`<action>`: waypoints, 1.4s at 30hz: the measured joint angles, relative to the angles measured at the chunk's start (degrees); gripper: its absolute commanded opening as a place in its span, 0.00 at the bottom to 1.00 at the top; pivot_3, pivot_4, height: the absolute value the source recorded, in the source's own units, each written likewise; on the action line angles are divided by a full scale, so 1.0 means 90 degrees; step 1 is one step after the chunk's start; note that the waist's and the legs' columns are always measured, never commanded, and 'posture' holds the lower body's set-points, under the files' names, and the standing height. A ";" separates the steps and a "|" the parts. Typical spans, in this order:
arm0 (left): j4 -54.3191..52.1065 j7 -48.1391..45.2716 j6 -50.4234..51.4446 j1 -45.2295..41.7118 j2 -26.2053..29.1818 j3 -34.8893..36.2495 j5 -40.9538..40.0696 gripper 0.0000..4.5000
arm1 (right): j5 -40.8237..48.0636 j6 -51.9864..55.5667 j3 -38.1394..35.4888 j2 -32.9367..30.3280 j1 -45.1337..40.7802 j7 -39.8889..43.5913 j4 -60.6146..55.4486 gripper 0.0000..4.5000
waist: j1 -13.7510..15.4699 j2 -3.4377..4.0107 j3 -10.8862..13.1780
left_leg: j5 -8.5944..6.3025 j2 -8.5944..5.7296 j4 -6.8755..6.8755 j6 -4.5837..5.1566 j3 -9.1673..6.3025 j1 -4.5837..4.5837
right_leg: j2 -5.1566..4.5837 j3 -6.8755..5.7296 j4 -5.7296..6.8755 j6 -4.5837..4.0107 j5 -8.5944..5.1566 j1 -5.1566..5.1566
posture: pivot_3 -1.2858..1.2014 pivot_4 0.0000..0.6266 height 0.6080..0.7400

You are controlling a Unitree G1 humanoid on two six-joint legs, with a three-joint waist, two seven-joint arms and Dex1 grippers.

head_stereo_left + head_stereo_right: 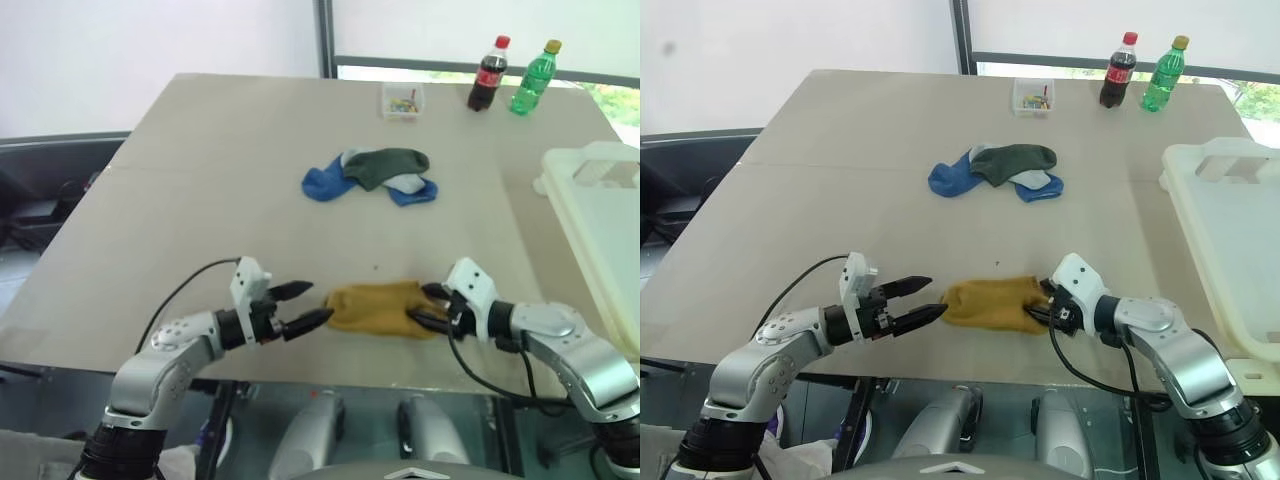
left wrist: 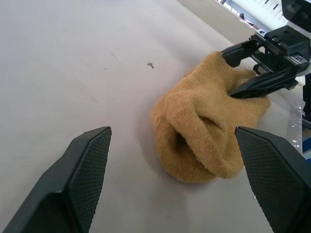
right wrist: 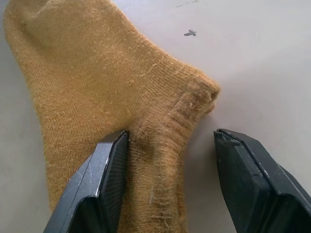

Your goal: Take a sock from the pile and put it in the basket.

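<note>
A mustard-yellow sock (image 1: 375, 308) lies crumpled near the table's front edge, apart from the pile (image 1: 372, 172) of blue, dark green and pale socks at mid-table. My left gripper (image 1: 318, 302) is open, level with the table, its tips just short of the sock's left end. My right gripper (image 1: 420, 304) is open at the sock's right end. In the right wrist view one finger (image 3: 104, 174) rests on the sock's (image 3: 97, 73) cuff, and the other finger (image 3: 252, 179) stands off it over bare table. The cream-white basket (image 1: 560, 165) stands at the right edge.
At the far edge stand a small clear box (image 1: 402, 100) of coloured bits, a cola bottle (image 1: 487, 75) and a green bottle (image 1: 533, 78). Bare tabletop (image 1: 200, 200) stretches between the sock and the pile. The table's front edge runs just below both grippers.
</note>
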 measured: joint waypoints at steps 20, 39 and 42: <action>-0.0087 -0.0259 0.0473 -0.0210 0.0233 0.0001 -0.0070 0.95 | 0.0645 -0.0297 -0.0933 -0.0327 0.0768 0.0321 -0.1057 0.01 | 0.0003 0.0001 0.0001 | 0.0000 0.0001 0.0000 0.0000 -0.0002 -0.0003 | 0.0000 -0.0002 0.0000 0.0001 0.0000 0.0001 | 0.52 0.24 1.00; 0.0206 -0.0521 0.2416 -0.1566 0.0952 -0.0719 -0.0203 0.95 | -0.0753 -0.1748 0.0259 -0.0013 0.0640 0.0239 0.0199 0.01 | -0.0022 -0.0029 -0.0042 | 0.0001 0.0005 0.0006 -0.0001 0.0002 0.0025 | 0.0038 0.0006 0.0027 -0.0002 -0.0003 0.0010 | 0.52 0.24 1.00; 0.0359 -0.0652 0.2703 -0.1897 0.0951 -0.0911 -0.0249 0.95 | -0.0843 -0.1728 0.0285 0.0048 0.0639 0.0181 0.0166 0.01 | -0.0030 -0.0029 -0.0042 | 0.0001 0.0005 0.0006 -0.0002 0.0002 0.0025 | 0.0037 0.0008 0.0028 0.0000 -0.0001 0.0010 | 0.52 0.24 1.00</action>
